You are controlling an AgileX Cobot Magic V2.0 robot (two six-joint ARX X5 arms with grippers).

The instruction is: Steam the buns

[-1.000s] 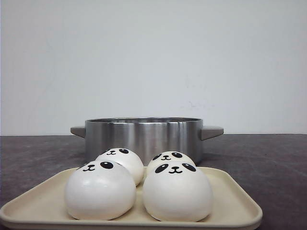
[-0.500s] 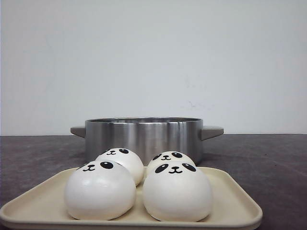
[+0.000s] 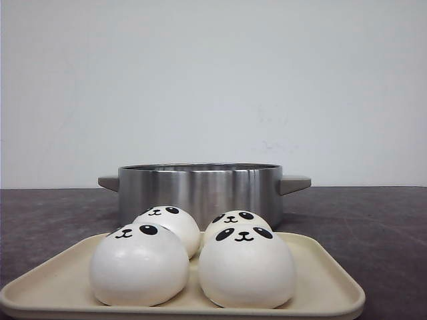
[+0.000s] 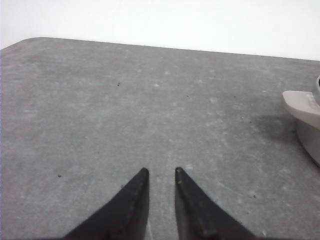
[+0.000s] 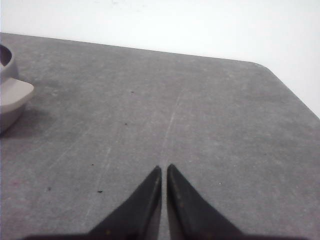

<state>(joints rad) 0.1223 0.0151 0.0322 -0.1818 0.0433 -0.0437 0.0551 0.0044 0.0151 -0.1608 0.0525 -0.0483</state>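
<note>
Several white buns with black panda faces sit together on a beige tray at the front of the table: one at front left, one at front right, and two behind them. Neither gripper shows in the front view. In the left wrist view my left gripper hovers over bare grey table, its black fingertips a little apart with nothing between them. In the right wrist view my right gripper hangs over bare table too, its fingers almost touching and empty.
A steel pot with grey side handles stands right behind the tray. One pot handle shows at the edge of the left wrist view and the other handle in the right wrist view. A white wall lies behind the dark table.
</note>
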